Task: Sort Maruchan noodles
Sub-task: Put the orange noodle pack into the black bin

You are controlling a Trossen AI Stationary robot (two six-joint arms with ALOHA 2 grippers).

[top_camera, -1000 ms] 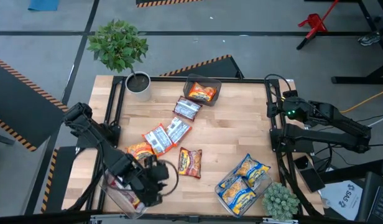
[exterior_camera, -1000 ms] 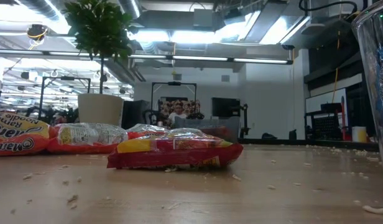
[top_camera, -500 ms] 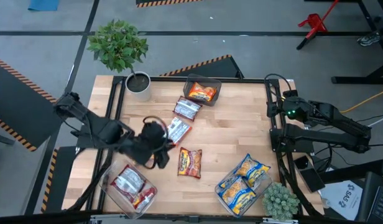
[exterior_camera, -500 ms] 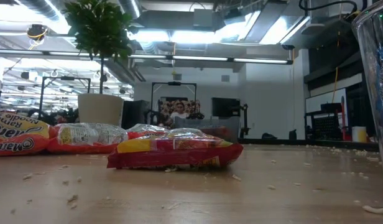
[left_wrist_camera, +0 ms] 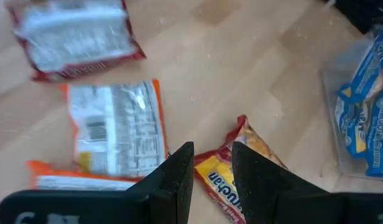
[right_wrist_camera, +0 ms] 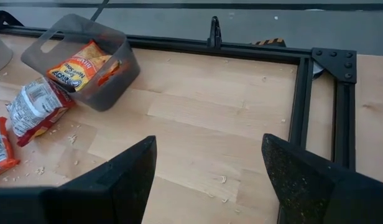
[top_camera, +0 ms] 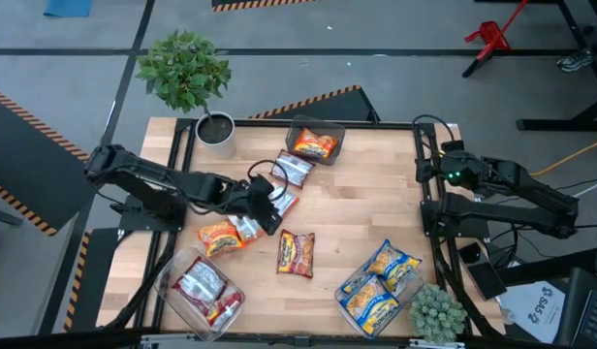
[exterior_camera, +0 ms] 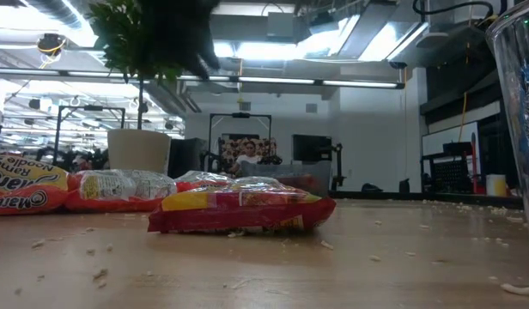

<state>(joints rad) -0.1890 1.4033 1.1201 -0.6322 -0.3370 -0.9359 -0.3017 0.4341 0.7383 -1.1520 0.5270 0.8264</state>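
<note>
Loose Maruchan noodles lie scattered on the middle of the wooden table (top_camera: 366, 208). A red-and-yellow packet (top_camera: 296, 253) sits alone near centre, long axis roughly toward and away from the front edge, tilted slightly. To its left an orange packet (top_camera: 219, 236) lies flat, long axis roughly across the table. A silver-and-red packet (top_camera: 292, 170) lies farther back, long axis slanting toward the front right corner. Between these, an orange-edged packet, printed back up (left_wrist_camera: 117, 127), lies under the left arm's end.

Sorted so far: one orange packet in the dark bin (top_camera: 329, 131) at the back edge; silver-white-and-red packets in the clear bin (top_camera: 172, 276) at front left; blue-and-yellow packets (top_camera: 381, 281) in and over the clear bin (top_camera: 415, 281) at front right.

Left gripper (top_camera: 269, 208) hovers over the middle cluster, above the back-up packet and beside the red-and-yellow one. Left wrist view: fingers (left_wrist_camera: 176, 177) a narrow gap apart, nothing between them.

Right gripper (right_wrist_camera: 207, 171) waits at the right edge of the table, fingers spread wide, empty, pointing across bare wood toward the dark bin.

Two potted plants: one (top_camera: 187, 73) at back left, one (top_camera: 436, 312) at front right.
</note>
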